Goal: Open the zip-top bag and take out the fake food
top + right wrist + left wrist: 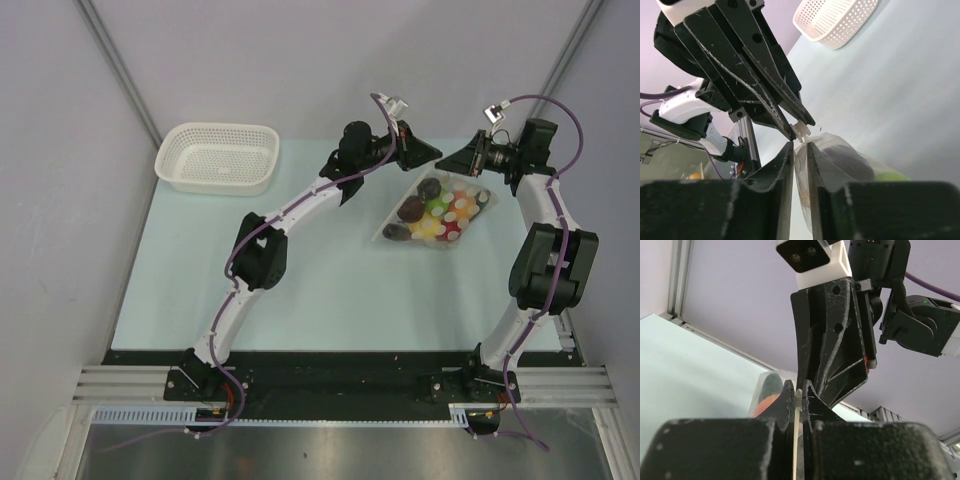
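The left pincer (797, 390) is clamped on a thin edge of the zip-top bag (486, 203). The right pincer (800, 148), tip to tip with it, is closing on the clear film too. The bag spreads from both tips onto the desk (300, 290) with the fake food (437, 210) inside. A white basket (215, 183) sits well apart, off the left pincer's outer side.

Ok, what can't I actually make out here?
- Whether the bag is open or sealed: in the top view, the left tool and right tool cover its zip edge. Both wrist views sit too close to tell.
- How many food pieces: in the top view they are too small and overlapping. Each wrist view shows only a piece or two, the rest hidden behind its own tool.
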